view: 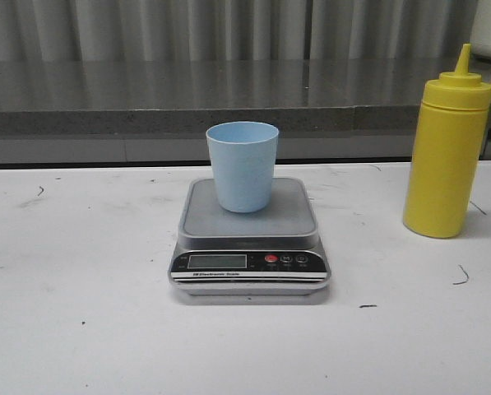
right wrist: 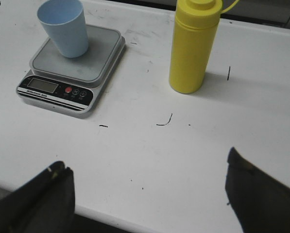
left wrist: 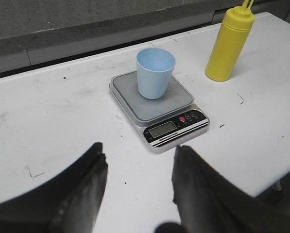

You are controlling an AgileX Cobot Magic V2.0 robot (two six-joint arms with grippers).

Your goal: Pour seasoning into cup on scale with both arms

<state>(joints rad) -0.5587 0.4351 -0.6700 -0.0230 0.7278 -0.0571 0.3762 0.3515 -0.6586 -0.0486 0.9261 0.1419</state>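
The light blue cup [view: 243, 164] stands upright on the silver-grey scale [view: 249, 239] in the middle of the white table. The yellow seasoning bottle [view: 447, 152] stands upright at the right, capped. Neither gripper shows in the front view. In the left wrist view my left gripper [left wrist: 139, 162] is open and empty, above the table short of the scale [left wrist: 159, 104] and cup [left wrist: 155, 73]; the bottle [left wrist: 229, 43] is farther off. In the right wrist view my right gripper [right wrist: 147, 167] is wide open and empty over the table's front edge, well short of the bottle [right wrist: 193, 46], the scale [right wrist: 72, 63] and the cup [right wrist: 63, 26].
A grey counter ledge [view: 229, 99] runs behind the table, with a curtain behind it. The white table [view: 81, 313] bears small dark marks. Its front edge shows in the right wrist view [right wrist: 115, 216].
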